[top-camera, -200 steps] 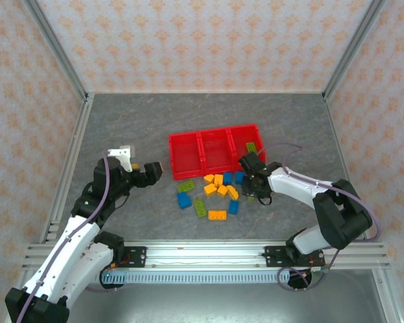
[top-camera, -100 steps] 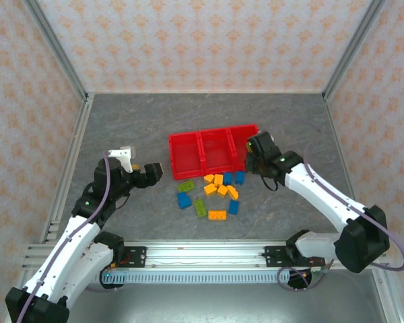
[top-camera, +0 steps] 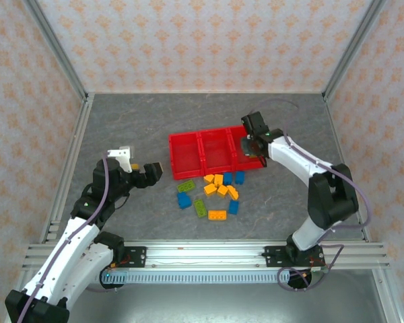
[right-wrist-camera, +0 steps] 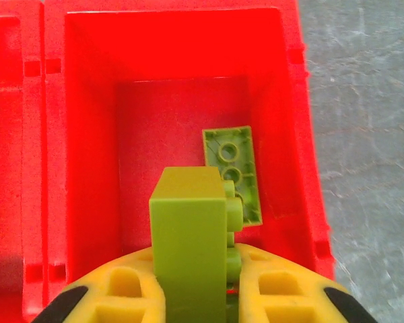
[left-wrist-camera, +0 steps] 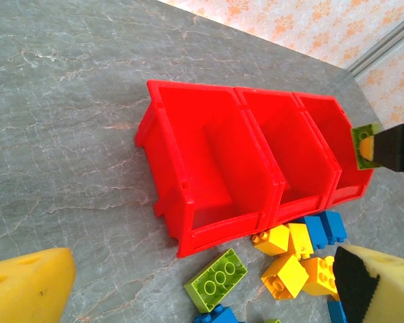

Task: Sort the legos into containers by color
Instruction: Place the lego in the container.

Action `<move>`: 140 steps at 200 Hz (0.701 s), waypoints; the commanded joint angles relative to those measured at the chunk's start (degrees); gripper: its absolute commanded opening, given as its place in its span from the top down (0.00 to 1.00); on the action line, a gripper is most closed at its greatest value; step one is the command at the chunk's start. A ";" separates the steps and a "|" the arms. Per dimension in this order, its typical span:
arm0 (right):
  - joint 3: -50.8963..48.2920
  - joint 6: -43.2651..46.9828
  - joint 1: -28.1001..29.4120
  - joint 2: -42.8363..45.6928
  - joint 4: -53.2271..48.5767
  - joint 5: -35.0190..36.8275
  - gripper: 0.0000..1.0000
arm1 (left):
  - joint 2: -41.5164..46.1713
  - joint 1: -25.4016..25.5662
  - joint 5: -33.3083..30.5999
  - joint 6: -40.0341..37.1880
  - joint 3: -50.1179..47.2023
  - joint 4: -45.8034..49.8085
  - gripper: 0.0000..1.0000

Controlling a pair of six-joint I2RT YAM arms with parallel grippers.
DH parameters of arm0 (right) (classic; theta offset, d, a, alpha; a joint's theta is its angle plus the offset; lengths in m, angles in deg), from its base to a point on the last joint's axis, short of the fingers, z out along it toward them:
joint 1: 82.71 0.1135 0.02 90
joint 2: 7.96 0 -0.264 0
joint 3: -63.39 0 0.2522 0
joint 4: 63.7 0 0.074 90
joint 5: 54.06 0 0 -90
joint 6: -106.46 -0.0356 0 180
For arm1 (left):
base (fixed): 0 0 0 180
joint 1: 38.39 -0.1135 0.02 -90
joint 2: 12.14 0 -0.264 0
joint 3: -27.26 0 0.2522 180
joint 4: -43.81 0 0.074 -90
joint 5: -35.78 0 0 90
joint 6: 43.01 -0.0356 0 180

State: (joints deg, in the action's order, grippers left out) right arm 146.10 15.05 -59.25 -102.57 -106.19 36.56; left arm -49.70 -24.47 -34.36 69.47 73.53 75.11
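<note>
Right end effector (right-wrist-camera: pixel 195 296): we see it clamped on a lime brick (right-wrist-camera: pixel 188 222) over the 3 o'clock bin (right-wrist-camera: pixel 289 81).
Left end effector (top-camera: pixel 140 165): apart, empty.

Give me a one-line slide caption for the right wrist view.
Right gripper holds a lime green studded plastic brick over a red plastic bin containing a flat green brick.

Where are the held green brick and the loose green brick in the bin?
Held green brick (right-wrist-camera: pixel 188 242), right wrist view, flat face.
Loose green brick (right-wrist-camera: pixel 233 171), right wrist view, middle.
</note>
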 commanded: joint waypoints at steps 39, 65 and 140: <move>6.90 2.20 -0.61 -5.91 -1.06 -0.62 0.73 | 1.09 0.50 1.83 -0.08 -0.26 -1.79 0.01; 7.10 1.85 -0.59 -6.29 -1.42 -0.62 0.64 | 1.09 0.50 2.00 -0.19 -0.26 -1.81 0.01; 6.23 -1.71 -0.56 -0.84 -3.89 -2.00 0.43 | 1.09 0.50 1.46 -0.17 -0.18 -1.57 0.01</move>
State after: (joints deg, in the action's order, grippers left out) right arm 151.80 15.55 -59.42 -107.99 -107.37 34.81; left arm -49.33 -24.47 -33.40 69.47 73.53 74.89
